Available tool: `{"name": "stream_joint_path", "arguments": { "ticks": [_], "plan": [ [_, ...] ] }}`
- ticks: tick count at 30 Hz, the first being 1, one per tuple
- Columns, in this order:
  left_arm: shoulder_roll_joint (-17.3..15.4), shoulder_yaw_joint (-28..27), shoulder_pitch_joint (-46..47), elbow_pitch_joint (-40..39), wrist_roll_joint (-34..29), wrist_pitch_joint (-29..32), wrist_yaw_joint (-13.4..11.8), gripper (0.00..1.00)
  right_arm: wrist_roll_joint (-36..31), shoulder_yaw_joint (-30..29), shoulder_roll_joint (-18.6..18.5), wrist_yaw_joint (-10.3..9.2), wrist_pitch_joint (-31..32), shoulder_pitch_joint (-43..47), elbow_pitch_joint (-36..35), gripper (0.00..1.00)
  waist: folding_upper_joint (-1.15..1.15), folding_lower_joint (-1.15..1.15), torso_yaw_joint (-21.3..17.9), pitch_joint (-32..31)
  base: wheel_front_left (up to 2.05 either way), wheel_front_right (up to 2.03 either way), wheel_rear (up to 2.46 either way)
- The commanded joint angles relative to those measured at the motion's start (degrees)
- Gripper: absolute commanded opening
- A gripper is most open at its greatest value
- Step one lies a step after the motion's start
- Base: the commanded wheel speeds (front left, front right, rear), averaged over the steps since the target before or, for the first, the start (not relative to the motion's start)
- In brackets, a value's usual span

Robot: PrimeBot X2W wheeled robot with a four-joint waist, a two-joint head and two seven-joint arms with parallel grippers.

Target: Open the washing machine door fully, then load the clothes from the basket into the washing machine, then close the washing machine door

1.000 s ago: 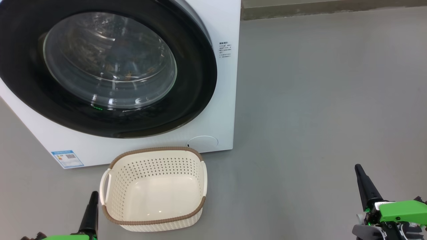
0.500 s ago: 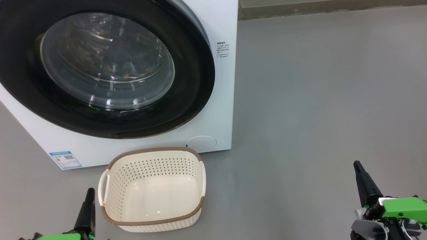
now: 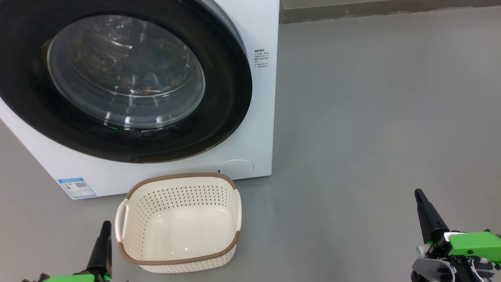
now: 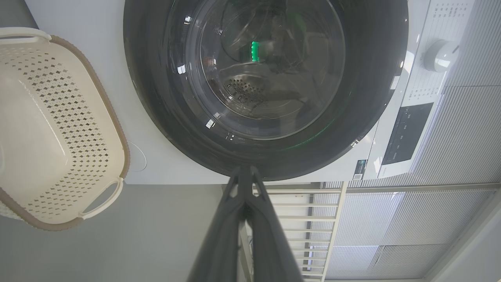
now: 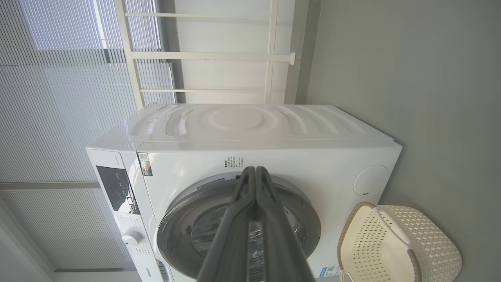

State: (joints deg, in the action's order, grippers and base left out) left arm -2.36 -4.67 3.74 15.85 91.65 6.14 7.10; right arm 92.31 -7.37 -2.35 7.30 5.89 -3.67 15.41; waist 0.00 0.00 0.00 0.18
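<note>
The washing machine (image 3: 263, 117) fills the upper left of the head view, its door (image 3: 231, 98) lying flat against the white front. Behind the glass bowl a dim bluish shape with orange specks, the clothes (image 3: 149, 87), rests in the drum. The basket (image 3: 180, 175) stands on the floor before the machine with nothing in it. My left gripper (image 3: 105, 224) is shut at the lower left, just left of the basket. My right gripper (image 3: 418, 192) is shut at the lower right, well clear of both. The left wrist view faces the door (image 4: 148, 78) past the shut fingertips (image 4: 244, 172).
Grey floor (image 3: 372, 117) stretches open to the right of the machine. A round service flap (image 3: 236, 166) sits at the machine's lower corner, a blue label (image 3: 76, 188) at the other. The right wrist view shows the control panel (image 5: 115, 188), the dial (image 5: 131, 237) and window blinds (image 5: 58, 117).
The whole head picture has slid slightly left, so the camera moved. Door, basket and both shut grippers keep their places relative to one another.
</note>
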Motion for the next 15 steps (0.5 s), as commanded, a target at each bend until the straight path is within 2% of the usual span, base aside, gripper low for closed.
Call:
{"name": "stream_joint_path", "arguments": {
  "ticks": [1,15],
  "plan": [
    [-0.52,-1.86,2.45,-1.79,0.50,0.36,0.38,0.00,0.13,1.18,-0.81,0.19,0.32,-2.48,-1.40,0.00,0.00,0.00,0.00,0.00,0.00,0.00,0.00],
    [-0.52,-1.86,2.45,-1.79,0.50,0.36,0.38,0.00,0.07,1.11,-0.76,0.19,0.38,-2.49,-1.40,0.00,0.00,0.00,0.00,0.00,0.00,0.00,0.00]
  ]
}}
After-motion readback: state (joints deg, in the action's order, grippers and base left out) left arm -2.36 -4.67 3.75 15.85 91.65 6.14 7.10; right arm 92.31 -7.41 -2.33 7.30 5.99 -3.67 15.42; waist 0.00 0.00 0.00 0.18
